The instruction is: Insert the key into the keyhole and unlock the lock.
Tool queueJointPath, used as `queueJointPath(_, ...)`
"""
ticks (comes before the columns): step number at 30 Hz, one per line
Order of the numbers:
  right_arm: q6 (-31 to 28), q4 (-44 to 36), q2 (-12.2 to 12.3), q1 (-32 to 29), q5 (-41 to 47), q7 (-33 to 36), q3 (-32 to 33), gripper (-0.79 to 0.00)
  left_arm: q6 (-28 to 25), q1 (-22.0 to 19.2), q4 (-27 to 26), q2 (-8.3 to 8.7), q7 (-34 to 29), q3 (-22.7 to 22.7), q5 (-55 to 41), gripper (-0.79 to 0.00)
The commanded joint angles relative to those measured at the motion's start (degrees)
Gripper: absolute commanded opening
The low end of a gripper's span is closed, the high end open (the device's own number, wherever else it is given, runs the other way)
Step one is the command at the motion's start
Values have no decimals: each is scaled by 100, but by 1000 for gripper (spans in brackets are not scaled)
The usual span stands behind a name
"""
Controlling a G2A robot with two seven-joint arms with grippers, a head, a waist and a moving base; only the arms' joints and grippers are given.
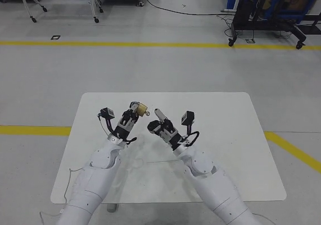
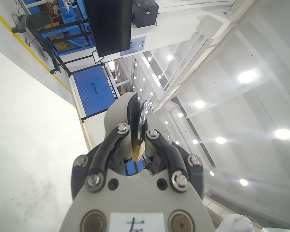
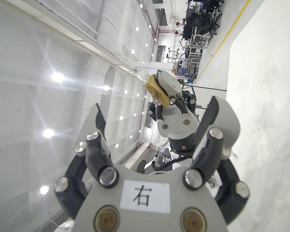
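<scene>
Both arms are raised above the white table (image 1: pixel 233 169). My left gripper (image 1: pixel 133 108) is shut on a brass padlock (image 1: pixel 141 107). The left wrist view shows its brass body (image 2: pixel 138 151) and a silver metal part (image 2: pixel 144 112) pinched between the fingers (image 2: pixel 133 107). From the right wrist view the padlock (image 3: pixel 157 90) faces me, with a small silver round piece (image 3: pixel 157 99) on its face. My right gripper (image 1: pixel 156 115) is a short way to the right of the lock, pointing toward it. Its jaws stand wide open with nothing between them (image 3: pixel 155 106). I cannot make out a separate key.
The table has rounded corners and stands on a grey floor with yellow lines (image 1: pixel 149 44). Wheeled stands (image 1: pixel 267 31) stand far behind it.
</scene>
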Motion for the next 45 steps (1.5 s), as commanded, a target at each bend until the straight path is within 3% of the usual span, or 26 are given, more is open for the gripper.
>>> queueJointPath(1,42,37,8,11,111,141,39,-671,-28,-8,15,-3,-27,0,15,-785)
queueJointPath(9,214,87,20,39,223,315,90,-720,-234,13,25,-11,99,4,373,-785)
queueJointPath(15,234,91,17,54,208,323,79,-662,-263,39,-2,-22,168,28,577,-785)
queueJointPath(19,217,58,21,24,190,321,91,-674,-278,74,-42,-26,176,39,641,-785)
queueJointPath(25,232,40,23,-7,247,382,93,-782,-315,99,-70,-30,146,57,727,-785)
queueJointPath(27,257,51,21,-8,350,465,89,-785,-341,105,-76,-30,133,56,737,-785)
queueJointPath(34,613,181,27,47,1618,1620,219,-785,-604,127,-96,-11,-75,30,793,-785)
queueJointPath(42,1113,375,60,173,2319,2398,373,-785,-776,131,-76,-4,-119,-2,757,-785)
queueJointPath(43,1119,387,63,183,2312,2397,380,-763,-783,123,-70,-4,-124,-3,743,-785)
queueJointPath(44,1096,389,67,192,2270,2383,386,-622,-777,117,-63,-6,-120,-5,720,-785)
queueJointPath(45,1057,385,71,191,2198,2372,382,-366,-752,113,-57,-8,-119,0,681,-785)
